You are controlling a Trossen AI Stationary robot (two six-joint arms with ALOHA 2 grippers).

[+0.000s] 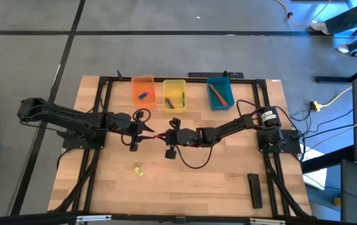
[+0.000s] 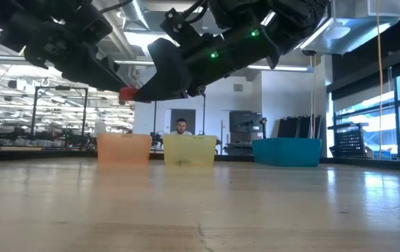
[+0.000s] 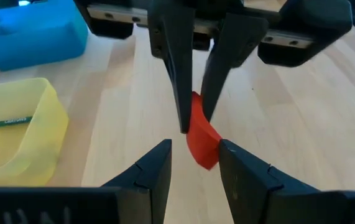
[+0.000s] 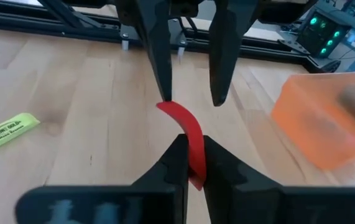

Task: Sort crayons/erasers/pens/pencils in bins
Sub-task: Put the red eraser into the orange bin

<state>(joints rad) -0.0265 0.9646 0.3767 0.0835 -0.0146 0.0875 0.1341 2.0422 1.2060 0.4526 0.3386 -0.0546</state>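
**A:** Where's your red eraser (image 4: pixel 187 134) right now?

**B:** Up in the air over the middle of the surface (image 1: pixel 203 181), between the two claws. Your right claw (image 4: pixel 190 163) is clenched on one end of it; in the right wrist view the fingers pinch it tight. Its other end reaches to the left claw (image 3: pixel 194 160), whose fingers stand released on either side without touching.

**A:** Which way does it run?

**B:** In the high view its long axis lies roughly 9-to-3, along the line joining the claws, the left arm coming from 9 o'clock and the right from 3. It looks bent, so expect it to flex.

**A:** And where does it go?

**B:** Judging by contents, the orange bin (image 1: pixel 143 90), which already holds small blocks. It sits at about 11 o'clock from the eraser; the yellow bin (image 1: pixel 174 94) is at 12 and the teal bin (image 1: pixel 219 92) near 2. The left arm is nearer the orange one, so this reads as a handover. A yellow eraser (image 1: pixel 139 170) lies at about 7 o'clock on the surface.
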